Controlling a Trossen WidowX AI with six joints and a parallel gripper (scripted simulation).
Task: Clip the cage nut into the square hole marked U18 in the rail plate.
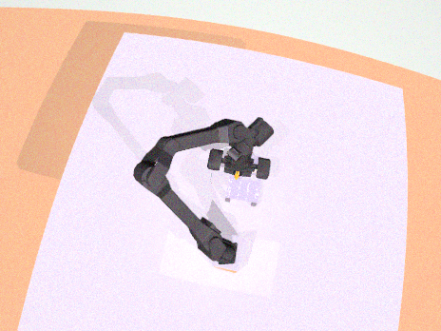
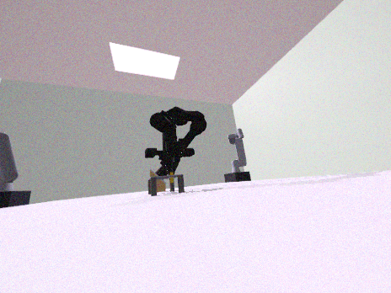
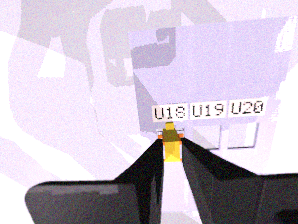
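black arm (image 2: 195, 122) bent above a small legged stand (image 2: 153, 187), pale tabletop (image 2: 202, 244)

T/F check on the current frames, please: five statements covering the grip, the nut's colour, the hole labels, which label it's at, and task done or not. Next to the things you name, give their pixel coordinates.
1. The black parallel-jaw gripper (image 1: 237, 174) (image 2: 171, 172) (image 3: 172, 140) is shut on the cage nut (image 1: 237, 175) (image 2: 171, 178) (image 3: 172, 150). True.
2. The nut is mainly blue. False: yellow, with orange bits.
3. The pale lavender rail plate (image 1: 244, 189) (image 2: 162, 176) (image 3: 215, 65) shows labels U18, U19, U20. True.
4. The nut is at U20. False: at U18.
5. The task is finished. False: the gripper holds the nut.
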